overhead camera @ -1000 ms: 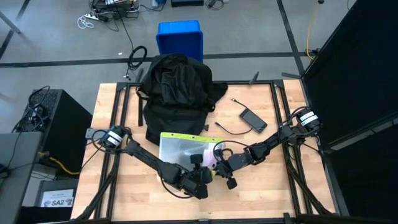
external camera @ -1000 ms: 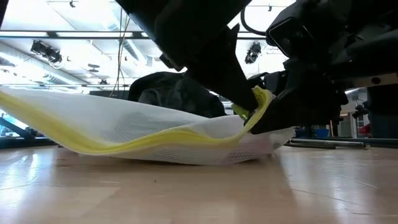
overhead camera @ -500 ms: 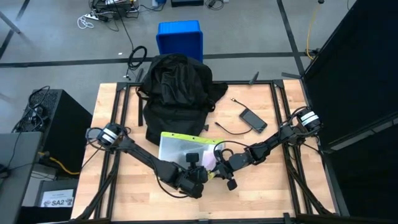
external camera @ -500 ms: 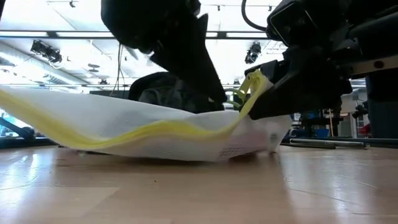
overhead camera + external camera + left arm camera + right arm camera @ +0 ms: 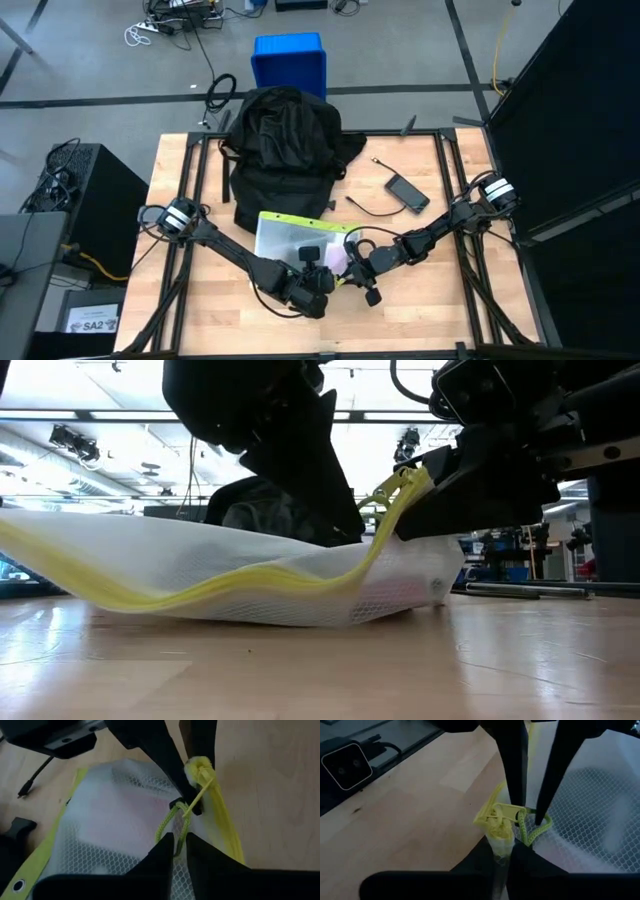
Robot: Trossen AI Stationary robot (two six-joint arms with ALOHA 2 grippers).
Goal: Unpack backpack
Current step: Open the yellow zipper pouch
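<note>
Pouch corner (image 5: 405, 485) lifted higher, right hand (image 5: 502, 851) pinching it, left hand (image 5: 181, 845) seemingly on cord (image 5: 177, 817)

White mesh pouch (image 5: 295, 240) with yellow-green trim, black backpack (image 5: 283, 145), blue bin (image 5: 289, 60).

Wooden bench (image 5: 200, 320) with dark rails along its sides. The black backpack (image 5: 285, 150) lies at the far edge, near the middle. Just in front of the backpack rests a white mesh pouch (image 5: 295, 240) with yellow trim, one end raised off the wood. Beside the backpack, toward the right arm, lie a dark phone (image 5: 408, 193) and a thin black cable (image 5: 365, 208).
</note>
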